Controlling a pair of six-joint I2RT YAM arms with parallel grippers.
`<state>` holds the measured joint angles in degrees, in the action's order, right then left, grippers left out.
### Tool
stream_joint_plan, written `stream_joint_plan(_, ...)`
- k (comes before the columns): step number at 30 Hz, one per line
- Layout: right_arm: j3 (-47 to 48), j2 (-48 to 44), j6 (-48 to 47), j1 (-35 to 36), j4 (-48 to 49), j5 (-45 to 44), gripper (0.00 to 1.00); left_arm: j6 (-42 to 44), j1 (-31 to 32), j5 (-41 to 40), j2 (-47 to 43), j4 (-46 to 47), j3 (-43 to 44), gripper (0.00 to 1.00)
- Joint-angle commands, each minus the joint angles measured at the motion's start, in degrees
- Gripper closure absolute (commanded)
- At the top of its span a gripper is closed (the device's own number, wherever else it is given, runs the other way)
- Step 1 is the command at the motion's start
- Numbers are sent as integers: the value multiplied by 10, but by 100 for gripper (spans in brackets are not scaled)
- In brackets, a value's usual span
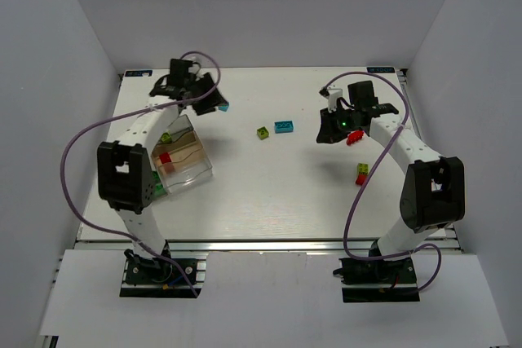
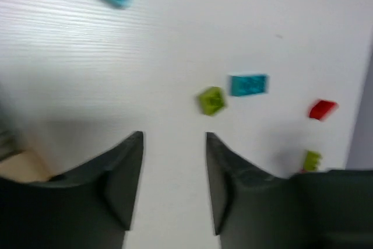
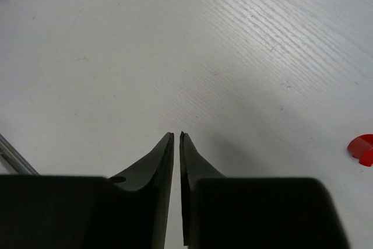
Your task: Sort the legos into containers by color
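Note:
The legos lie scattered on the white table. A cyan brick and a lime brick sit side by side in the middle. A red brick lies beside my right gripper, and a red-and-lime stack sits nearer the front. Another cyan brick lies just off my left gripper. The clear container stands at the left, tilted, with a lime brick and a red brick inside. The left gripper is open over bare table. My right gripper is shut on nothing; the red brick lies to its right.
White walls enclose the table on the left, back and right. A purple cable loops from each arm; the left arm's upper link stands right beside the container.

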<state>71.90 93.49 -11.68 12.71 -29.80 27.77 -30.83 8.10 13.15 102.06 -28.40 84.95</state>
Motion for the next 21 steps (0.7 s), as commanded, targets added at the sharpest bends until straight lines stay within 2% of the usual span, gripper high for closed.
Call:
stream_joint_plan(1,24,5,12,-1,22,-27,84,1,74,100,66,-16,92,40)
stream_joint_plan(2,24,5,13,-3,22,-30,75,7,89,92,85,-30,114,34)
stream_joint_plan(3,25,5,14,-3,21,-36,59,9,118,79,116,-61,156,26)
stream_joint_plan(4,25,4,14,-4,19,-40,49,9,131,66,129,-73,173,24)
stream_joint_plan(5,23,3,15,-3,21,-44,41,5,141,39,140,-82,185,22)
stream_joint_plan(6,22,-1,15,-3,22,-47,38,0,158,20,153,-101,197,20)
stream_joint_plan(8,20,-3,14,-5,22,-54,38,-15,172,-34,187,-120,233,16)
stream_joint_plan(14,11,-9,19,-15,26,-52,38,-40,209,-141,267,-195,330,15)
stream_joint_plan(18,8,-12,22,-18,31,-49,37,-49,228,-196,292,-209,354,15)
stream_joint_plan(21,5,-11,23,-22,31,-48,37,-55,228,-208,301,-209,354,17)
